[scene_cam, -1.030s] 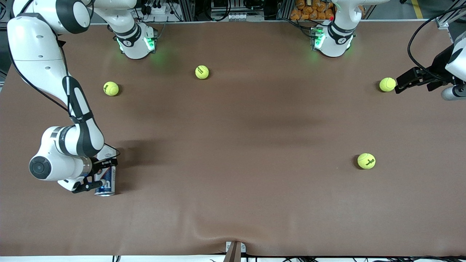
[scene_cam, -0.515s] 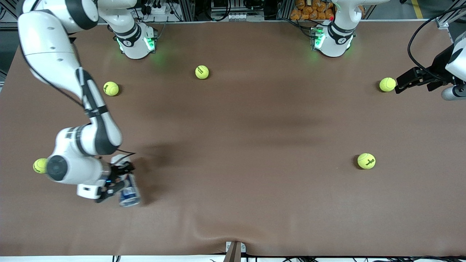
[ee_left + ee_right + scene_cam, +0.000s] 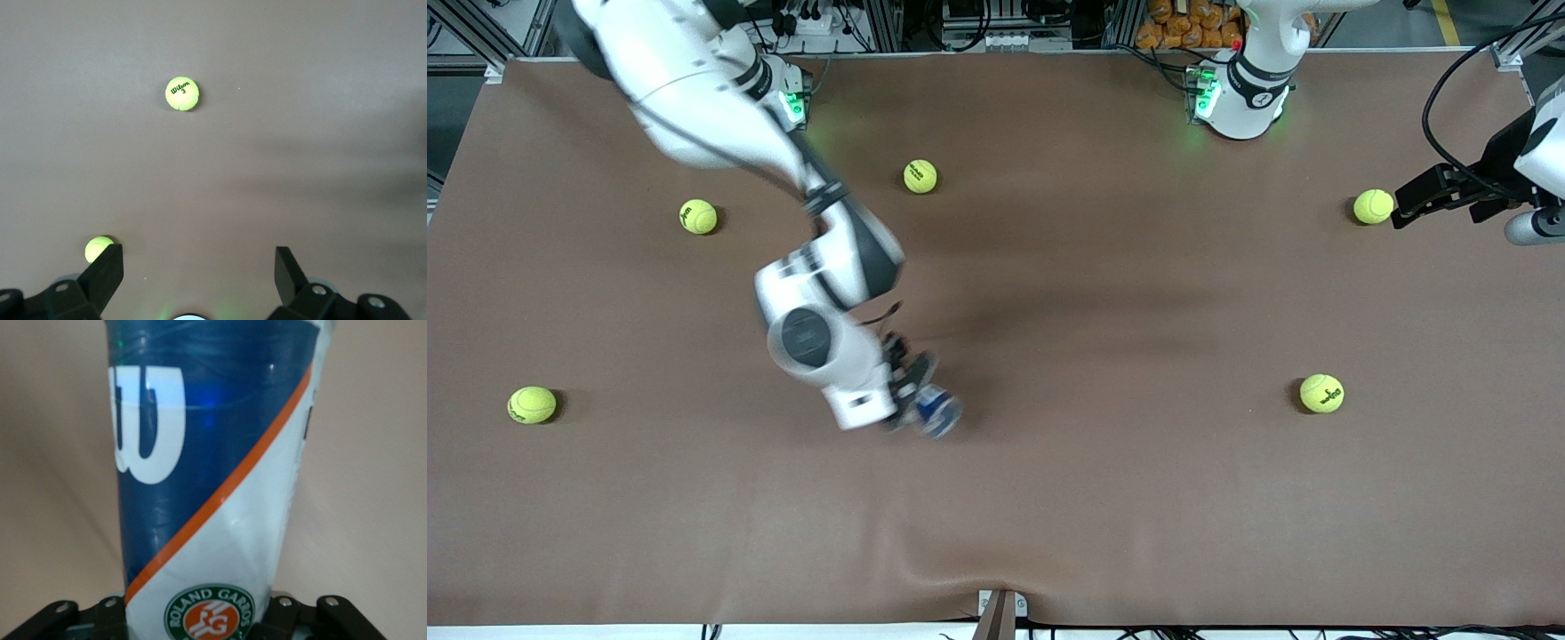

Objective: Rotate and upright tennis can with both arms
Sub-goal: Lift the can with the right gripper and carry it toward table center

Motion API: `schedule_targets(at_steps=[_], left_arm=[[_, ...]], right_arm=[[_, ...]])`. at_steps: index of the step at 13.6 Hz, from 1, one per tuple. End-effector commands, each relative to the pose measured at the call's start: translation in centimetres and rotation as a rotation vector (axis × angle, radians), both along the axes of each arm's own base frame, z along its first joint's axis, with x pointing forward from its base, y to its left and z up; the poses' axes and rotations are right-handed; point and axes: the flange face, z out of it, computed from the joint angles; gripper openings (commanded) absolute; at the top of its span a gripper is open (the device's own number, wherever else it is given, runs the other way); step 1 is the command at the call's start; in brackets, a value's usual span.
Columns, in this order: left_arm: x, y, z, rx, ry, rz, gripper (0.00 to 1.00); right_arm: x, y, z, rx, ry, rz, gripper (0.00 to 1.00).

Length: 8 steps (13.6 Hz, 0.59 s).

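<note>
While my right gripper (image 3: 911, 391) is clamped on the tennis can (image 3: 935, 415), the can hangs in the air over the middle of the table (image 3: 1103, 498) — toward my right arm's end of centre, blue end tilted up and toward the front camera. In the right wrist view the can (image 3: 213, 487) runs straight out from between my jaws: dark blue with the white W at the outer end, orange stripe, white label and a round green-and-orange badge right at the grip.

My left gripper (image 3: 1409, 200) waits at its own end of the table, fingers (image 3: 100, 273) spread wide, nothing between them. It sits high above one tennis ball (image 3: 1373, 206); another ball (image 3: 182, 93) lies further out in its wrist view.

Handling, as I judge it:
- Light, thin-walled plastic tube — it probably flexes if squeezed hard, so moderate force only.
- Glossy label, likely slippery (round too, so it may twist in a two-finger pinch).
- I can't tell whether there are balls inside; if so, the weight shifts as it tilts.
- Best hold is across the body, near mid-length, for rotation. My current grip is at the white end, so the blue end is a long lever.
- For the handover, the left takes the free blue half, well apart from my fingers.
</note>
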Motion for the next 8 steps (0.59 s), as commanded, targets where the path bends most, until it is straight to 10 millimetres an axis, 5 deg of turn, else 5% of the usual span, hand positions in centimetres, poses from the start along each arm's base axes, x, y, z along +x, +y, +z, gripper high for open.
schedule_targets(at_steps=[1, 4, 8], left_arm=[[-0.5, 0.0, 0.5, 0.005, 0.0, 0.004, 1.0], [-0.5, -0.1, 0.5, 0.005, 0.0, 0.003, 1.0], [-0.5, -0.1, 0.5, 0.003, 0.0, 0.003, 1.0]], right_arm=[[-4.4, 6.2, 0.0, -0.016, -0.03, 0.149, 0.52], [-7.8, 11.1, -2.1, -0.006, -0.082, 0.235, 0.53], [-9.0, 12.5, -5.6, 0.009, -0.092, 0.253, 0.58]])
